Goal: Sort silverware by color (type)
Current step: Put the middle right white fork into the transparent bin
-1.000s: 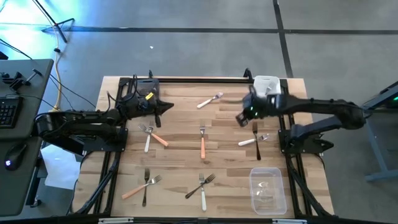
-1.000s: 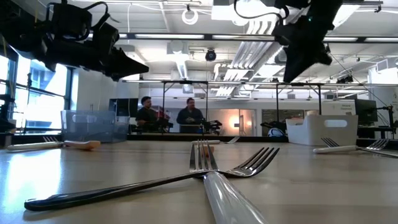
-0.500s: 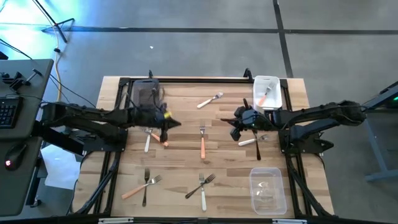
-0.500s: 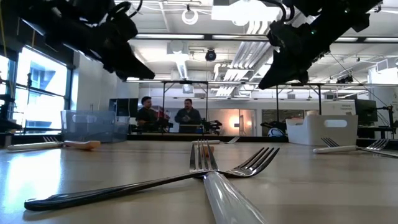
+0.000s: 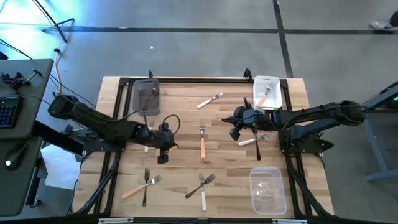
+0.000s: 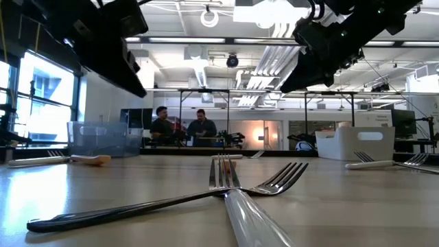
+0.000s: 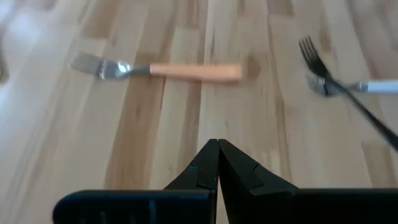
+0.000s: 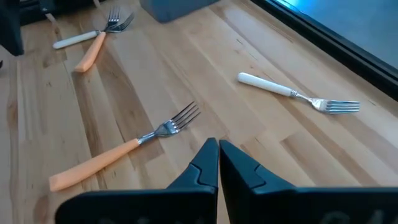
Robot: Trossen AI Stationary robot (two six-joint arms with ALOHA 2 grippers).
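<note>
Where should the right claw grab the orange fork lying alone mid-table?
Grip the orange fork around the middle of its orange handle, coming straight down from above. It lies flat, apart from other forks, tines toward the table's far edge; set the fingers across the thin handle.

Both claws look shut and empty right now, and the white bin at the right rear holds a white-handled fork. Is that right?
Not quite. The fork in the white bin has a salmon-orange handle, not white, as the high view shows. The rest holds: the left claw and the right claw are both shut and empty in their wrist views.
</note>
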